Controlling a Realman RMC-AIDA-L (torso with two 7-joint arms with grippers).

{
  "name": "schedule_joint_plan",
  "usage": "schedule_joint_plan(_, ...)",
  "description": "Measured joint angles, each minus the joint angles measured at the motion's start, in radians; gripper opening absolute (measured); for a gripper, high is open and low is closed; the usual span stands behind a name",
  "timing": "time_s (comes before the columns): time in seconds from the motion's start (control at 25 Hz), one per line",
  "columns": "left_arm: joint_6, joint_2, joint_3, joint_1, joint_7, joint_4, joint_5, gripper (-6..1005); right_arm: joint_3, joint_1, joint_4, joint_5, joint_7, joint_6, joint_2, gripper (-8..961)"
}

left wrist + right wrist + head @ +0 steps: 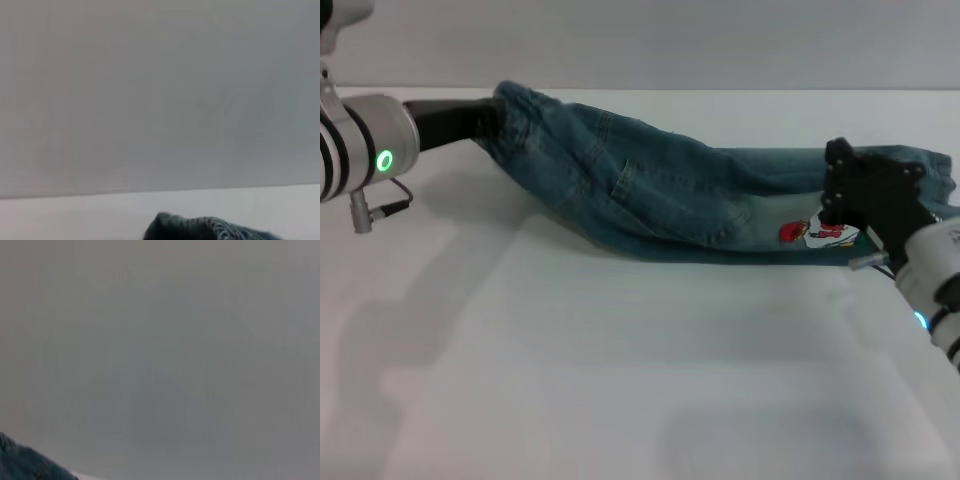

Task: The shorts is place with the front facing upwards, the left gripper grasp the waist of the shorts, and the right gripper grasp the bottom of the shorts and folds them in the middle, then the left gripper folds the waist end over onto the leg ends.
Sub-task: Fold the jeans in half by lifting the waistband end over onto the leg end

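The left claw is reaching in from the left of the head view, its black fingers buried in the bunched waist of the shorts and clenching that gathered end, holding it a little above the counter. Behind the claw the silver-white arm with black rings is showing a green light. In the left wrist view only a dark, ruffled edge of the denim is peeking up against the white counter.

The right claw is sitting at the far right of the head view, its black body pressing over the bottom of the shorts, just beside the red, white and green cartoon print. It is lying against the hemmed end, but whether its fingers are closing on the cloth I cannot tell, since the claw's body is hiding them. The right wrist view is showing only a corner of blue denim and blank wall.

Between the two claws the shorts are stretching across the back of the white counter as a long, narrow, folded band, higher at the waist end and sagging toward the counter along the lower edge. The faded blue denim is showing pale washed patches, seams and a patch pocket near the middle
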Motion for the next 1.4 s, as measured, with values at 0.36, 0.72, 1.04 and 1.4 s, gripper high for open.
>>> schedule_joint_plan(0.36,-0.064,0.0,0.018,0.032,-0.019,-0.153,0.0,56,-0.033,0.135,-0.134,0.069,0.032,0.002,0.002,35)
schedule_joint_plan(0.72,-0.102,0.0,0.047,0.025,-0.029,-0.224,0.0,56,-0.096,0.272,-0.255,0.07,0.172,0.003,0.004,39)
schedule_joint_plan(1.04,-0.105,0.0,0.074,0.019,-0.029,-0.256,0.0,56,-0.159,0.322,-0.275,0.07,0.251,0.006,0.005,42)
schedule_joint_plan(1.4,-0.106,0.001,0.078,0.006,-0.021,-0.304,0.0,56,-0.261,0.395,-0.273,0.068,0.35,0.065,0.008,46)
